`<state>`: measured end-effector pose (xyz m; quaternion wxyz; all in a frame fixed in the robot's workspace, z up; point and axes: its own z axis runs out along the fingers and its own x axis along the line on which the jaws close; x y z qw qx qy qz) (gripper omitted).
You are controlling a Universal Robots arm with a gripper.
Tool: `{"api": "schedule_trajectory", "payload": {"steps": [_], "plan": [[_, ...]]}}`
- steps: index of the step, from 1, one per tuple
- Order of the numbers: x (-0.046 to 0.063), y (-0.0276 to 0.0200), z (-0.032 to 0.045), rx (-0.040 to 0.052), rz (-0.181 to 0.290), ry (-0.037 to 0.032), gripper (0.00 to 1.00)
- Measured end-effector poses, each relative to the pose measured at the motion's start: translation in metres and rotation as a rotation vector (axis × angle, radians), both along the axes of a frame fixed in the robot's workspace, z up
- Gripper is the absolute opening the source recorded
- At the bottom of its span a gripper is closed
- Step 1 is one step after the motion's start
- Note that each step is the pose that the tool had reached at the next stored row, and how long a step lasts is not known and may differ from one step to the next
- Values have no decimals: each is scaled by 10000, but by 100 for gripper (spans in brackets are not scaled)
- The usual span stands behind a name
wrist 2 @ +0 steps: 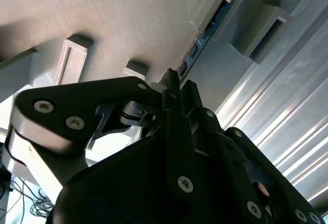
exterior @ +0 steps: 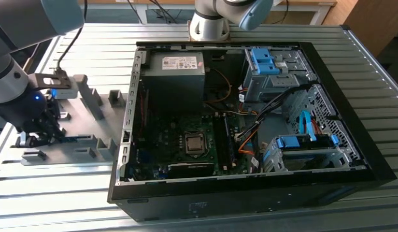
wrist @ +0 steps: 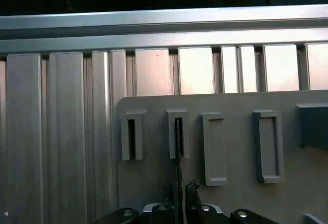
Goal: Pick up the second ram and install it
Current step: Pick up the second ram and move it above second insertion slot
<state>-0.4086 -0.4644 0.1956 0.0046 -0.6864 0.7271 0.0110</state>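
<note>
The gripper (exterior: 35, 139) is down over the grey fixture plate (exterior: 71, 126), at the plate's edge farthest from the open computer case (exterior: 250, 205). The second ram (wrist: 178, 141) stands on edge in the plate's narrow slot blocks (wrist: 178, 134), and in the second wrist view its blue-green length (wrist 2: 193, 54) runs out of one block straight into the claw (wrist 2: 180, 83). The claw is drawn narrow. In the first wrist view (wrist: 180, 189) a fingertip (wrist: 168, 190) sits on each side of the thin board, but the claw is not yet closed on it.

The stick is not yet lifted off the plate. The risk lies in the hold and in the pull. The jaws stand around a thin edge near one end of the plate's row of blocks, so the long free part could swing or sag. A lift that is not square to the plate could jam the board in its blocks, drag the plate along, or let the stick slip and twist in the claw.
</note>
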Motion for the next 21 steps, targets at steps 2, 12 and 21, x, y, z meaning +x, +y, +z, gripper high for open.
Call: {"api": "schedule_trajectory", "payload": {"steps": [2,12,21], "plan": [[6,1,-13,1,4,-1,24],[10,1,-46,58,21,-2,24],[10,1,-54,31,22,-23,15]]}}
